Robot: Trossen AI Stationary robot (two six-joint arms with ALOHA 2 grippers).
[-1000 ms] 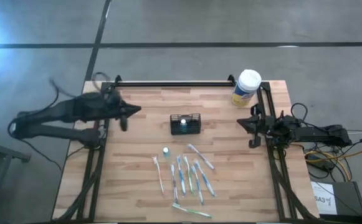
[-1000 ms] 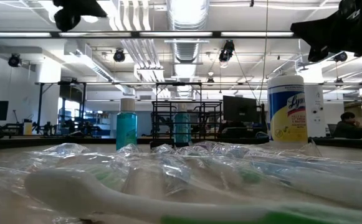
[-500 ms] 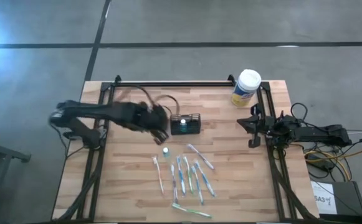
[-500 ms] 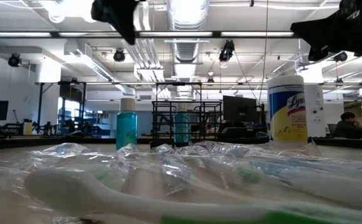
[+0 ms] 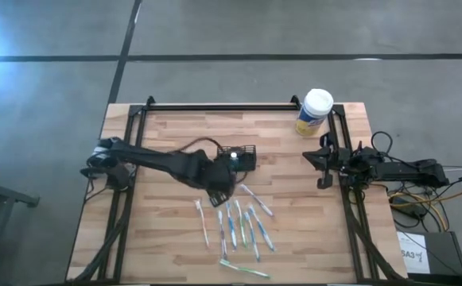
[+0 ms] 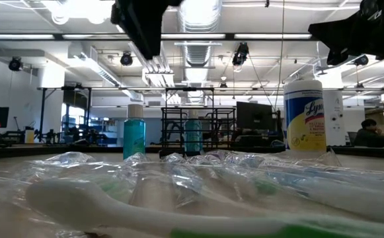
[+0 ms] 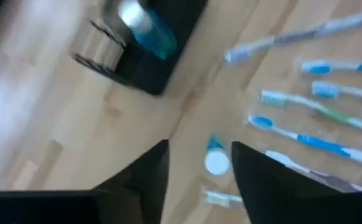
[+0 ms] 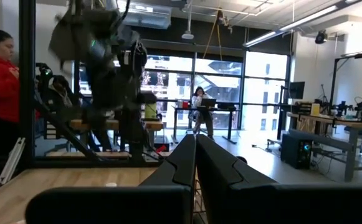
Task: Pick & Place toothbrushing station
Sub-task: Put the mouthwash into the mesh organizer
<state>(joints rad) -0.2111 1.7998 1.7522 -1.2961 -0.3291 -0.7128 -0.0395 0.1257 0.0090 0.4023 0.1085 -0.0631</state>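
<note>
The left arm (image 5: 159, 160) reaches from the table's left edge across the wooden table (image 5: 167, 230) to its middle, and the left gripper (image 5: 219, 189) hangs over the near end of the toothbrush row. Just beyond the gripper, touching distance from the wrist, sits the black slatted caddy (image 5: 245, 154) with a blue bottle (image 5: 233, 158) in it. Just beside the gripper lie the wrapped toothbrushes (image 5: 242, 222), fanned out side by side; one more toothbrush (image 5: 244, 270) lies crosswise well past them. The right gripper (image 5: 323, 161) waits at the table's right edge, with a yellow wipes canister (image 5: 314, 112) near it at the back corner.
</note>
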